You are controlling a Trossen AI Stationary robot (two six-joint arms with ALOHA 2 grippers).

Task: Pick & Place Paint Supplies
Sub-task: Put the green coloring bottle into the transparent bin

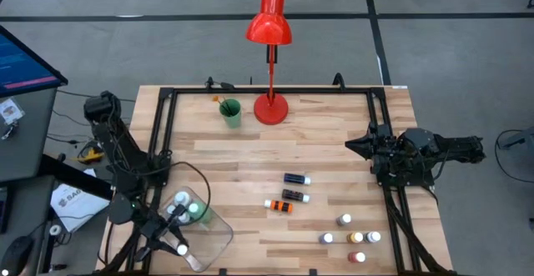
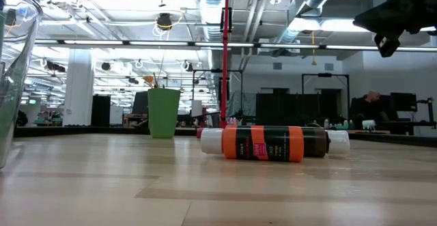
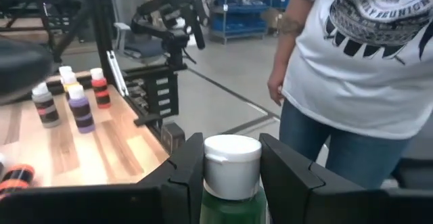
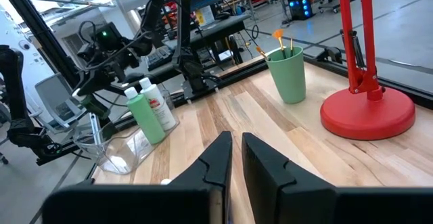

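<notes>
My left gripper (image 1: 177, 219) is at the near left corner, over the clear plastic tray (image 1: 213, 234), shut on the larger green bottle (image 3: 232, 183) with its white cap. A white bottle (image 4: 157, 109) stands beside the green bottle (image 4: 145, 121) in the tray. Three small paint bottles lie on their sides mid-table: a dark blue one (image 1: 296, 178), a dark one (image 1: 294, 196) and an orange one (image 1: 279, 206), which is closest in the low view (image 2: 263, 143). Several more stand near the near right corner (image 1: 356, 237). My right gripper (image 1: 355, 147) waits shut at the right edge, touching nothing. My left gripper pinches the green bottle between its two fingers (image 3: 183, 176), on its white cap (image 3: 232, 158). The fingers come in level from the table's left. The bottle is upright; whether its base rests on the tray I cannot tell.
A green cup (image 1: 230, 112) holding brushes and a red desk lamp (image 1: 271, 107) stand at the far edge. A person in a white T-shirt and jeans (image 3: 358, 68) stands beside the table. Bare wood lies between the tray and the lying bottles.
</notes>
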